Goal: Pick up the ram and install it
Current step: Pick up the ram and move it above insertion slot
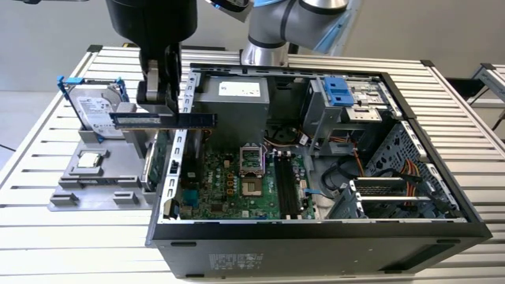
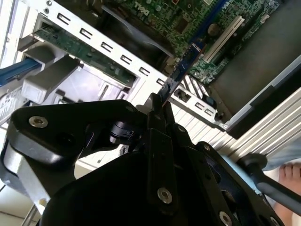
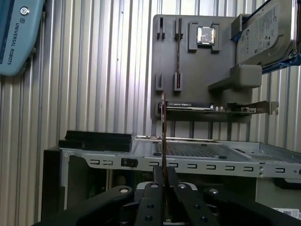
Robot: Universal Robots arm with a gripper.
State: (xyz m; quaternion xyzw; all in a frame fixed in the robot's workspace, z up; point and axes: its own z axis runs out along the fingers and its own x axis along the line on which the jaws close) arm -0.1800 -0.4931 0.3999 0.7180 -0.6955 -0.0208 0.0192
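Pinching the ram (image 1: 193, 120) near its middle, your pincer (image 1: 160, 112) presses its two black fingers (image 1: 150, 97) against the stick's flat faces. In both wrist views the board shows as a thin edge-on strip (image 3: 163, 132) (image 2: 181, 70) coming straight out from between the fingertips (image 3: 155, 181), with no gap on either side of it. In the exterior view you see the stick held level and on edge in the air, above the perforated rear wall (image 1: 186, 94) of the open computer case (image 1: 316, 236). One end of the stick reaches toward the hard drive (image 1: 93, 112) in its blue frame. The other end hangs over the case interior, near the grey power supply (image 1: 236, 97). It touches nothing but your pincer. Below it and toward the exterior view's right lies the green motherboard (image 1: 229, 177). The long black slots (image 1: 285, 186) on that board are well apart from the stick and hold nothing. On the exterior view's left, just beside the case, sits the grey holder (image 1: 75, 198). It carries a square processor chip (image 1: 89, 158), and the green card (image 1: 154, 163) stands on edge at its side nearest the case. The first wrist view shows the same holder (image 3: 197, 80), chip (image 3: 206, 35) and card (image 3: 211, 108) beyond the case wall (image 3: 197, 162). Everything rests on the ribbed metal table (image 1: 63, 248).
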